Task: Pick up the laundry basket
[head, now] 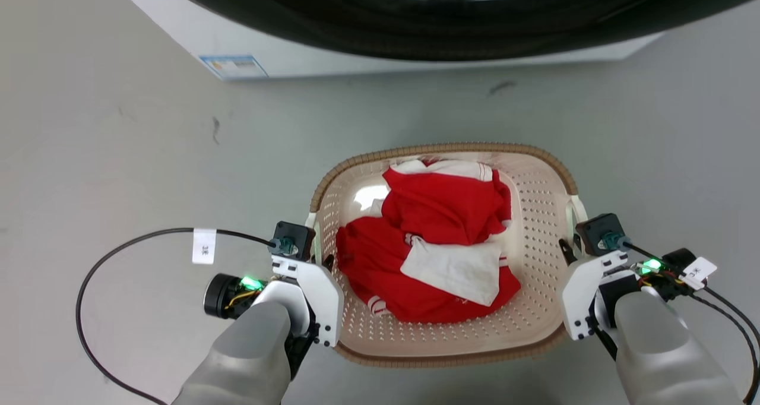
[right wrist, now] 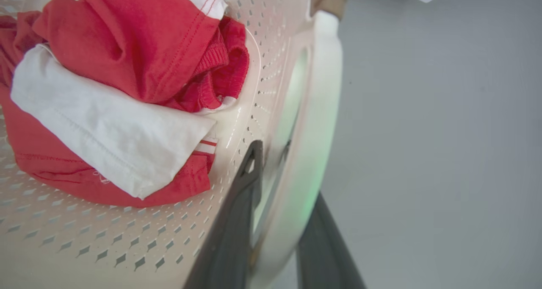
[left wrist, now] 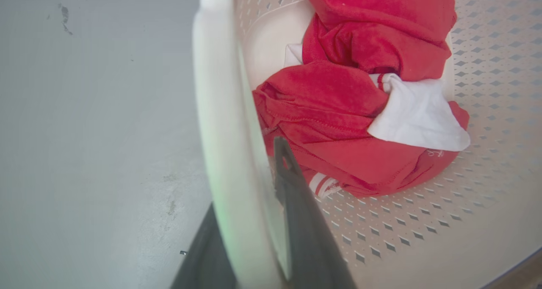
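Laundry basket (head: 537, 227) sits on the grey floor (head: 119, 155), on the near side of the washing machine (head: 297, 54). A few red and white garments (head: 439, 239) lie loose inside.

Left end effector (head: 317, 256) is clamped on the left loop handle (left wrist: 220, 111), one finger inside the wall and one outside. Right end effector (head: 575, 247) grips the right loop handle (right wrist: 317, 111) the same way.

Judgement: light load. The thin perforated plastic will likely flex. The handles look smooth, so they could slip or swing. These handles are the right hold, and both sides should rise evenly.
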